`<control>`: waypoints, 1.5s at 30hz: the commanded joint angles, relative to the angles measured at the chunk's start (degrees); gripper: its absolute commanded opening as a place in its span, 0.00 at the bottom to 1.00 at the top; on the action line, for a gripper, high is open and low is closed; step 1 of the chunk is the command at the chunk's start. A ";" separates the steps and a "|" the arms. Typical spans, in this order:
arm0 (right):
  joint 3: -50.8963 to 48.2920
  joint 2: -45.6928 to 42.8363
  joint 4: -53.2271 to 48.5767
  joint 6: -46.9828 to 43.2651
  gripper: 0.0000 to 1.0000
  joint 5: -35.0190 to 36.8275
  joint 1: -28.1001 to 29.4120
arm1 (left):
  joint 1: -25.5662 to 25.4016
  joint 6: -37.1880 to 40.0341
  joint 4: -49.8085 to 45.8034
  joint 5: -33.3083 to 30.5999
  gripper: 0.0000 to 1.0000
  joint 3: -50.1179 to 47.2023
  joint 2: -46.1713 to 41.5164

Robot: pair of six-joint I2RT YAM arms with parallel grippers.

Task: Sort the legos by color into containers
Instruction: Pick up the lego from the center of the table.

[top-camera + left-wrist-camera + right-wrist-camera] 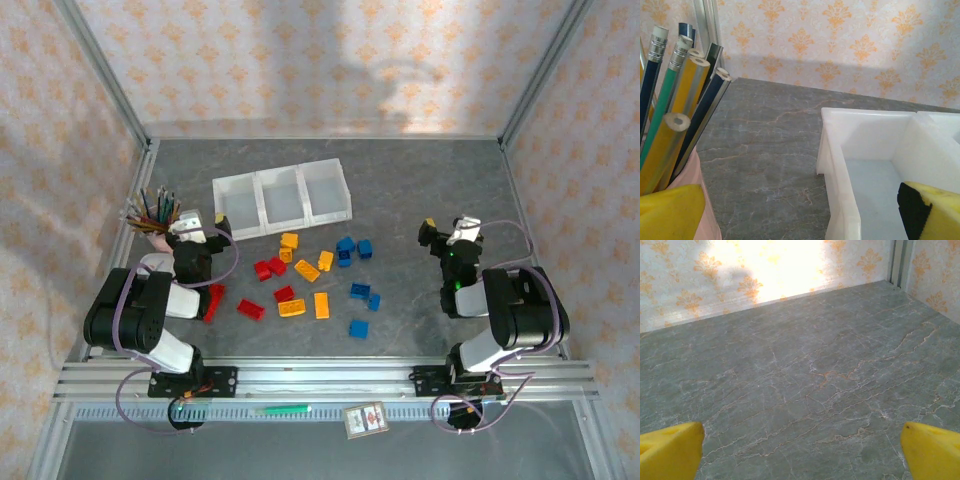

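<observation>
A: Legos [310, 280] where?
B: Scattered on table [420, 180], just in front of containers [281, 171].
A: Jaws? Text?
B: Left gripper [800, 217], right gripper [801, 452] both spread wide. Card [365, 419] at near edge, print too small.

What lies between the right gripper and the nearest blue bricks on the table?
Nothing but a bare stretch of grey table separates the right gripper from the blue bricks; the top view shows this.

My left arm [165, 300] hides part of 1 red lego [214, 302] at 8 o'clock in the top view; the containers [867, 114] run off-frame at 3 o'clock in the left wrist view.
</observation>
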 commanded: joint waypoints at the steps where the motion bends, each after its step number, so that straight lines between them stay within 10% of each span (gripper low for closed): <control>1: 1.07 -0.42 2.50 -0.84 1.00 1.30 0.15 | 0.67 0.94 2.37 0.91 0.99 -0.27 0.21; 45: 0.76 -2.56 1.65 -0.67 1.00 1.29 0.11 | 0.67 0.50 0.64 0.42 0.99 -0.93 -3.19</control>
